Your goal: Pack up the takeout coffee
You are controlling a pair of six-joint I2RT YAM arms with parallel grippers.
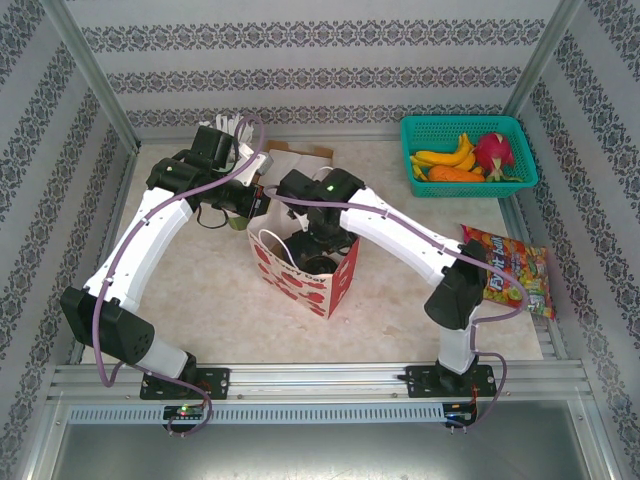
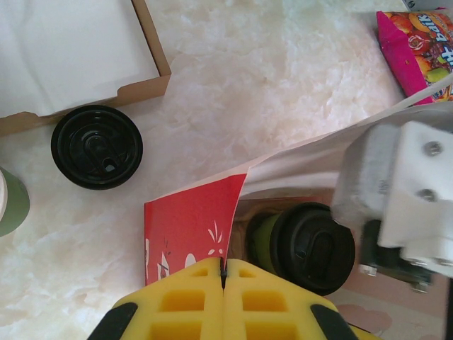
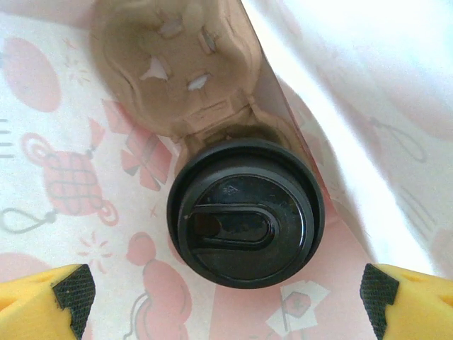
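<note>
Inside the paper bag [image 3: 64,177], the coffee cup [image 3: 245,212] sits untouched between wide-spread right fingers [image 3: 42,301], while shut left fingers [image 2: 177,304] pinch the bag's edge.

The round black plastic lid [image 3: 245,212] is smooth with a dull sheen, and the olive-green paper cup [image 2: 260,237] under it has a matt wall. The brown moulded-pulp cup carrier [image 3: 173,64] looks rough and fibrous. The white paper bag with red print [image 1: 300,275] is matt and creased. On the right gripper [image 3: 226,287], the yellow plastic fingers [image 3: 35,301] are smooth, with grainy black pads [image 3: 74,287]. The cream marbled tabletop [image 2: 283,85] looks smooth and faintly glossy. The brown cardboard box [image 2: 156,49] is matt, the bright snack packet [image 1: 515,275] is shiny film, and the teal mesh basket [image 1: 470,121] is plastic.
</note>
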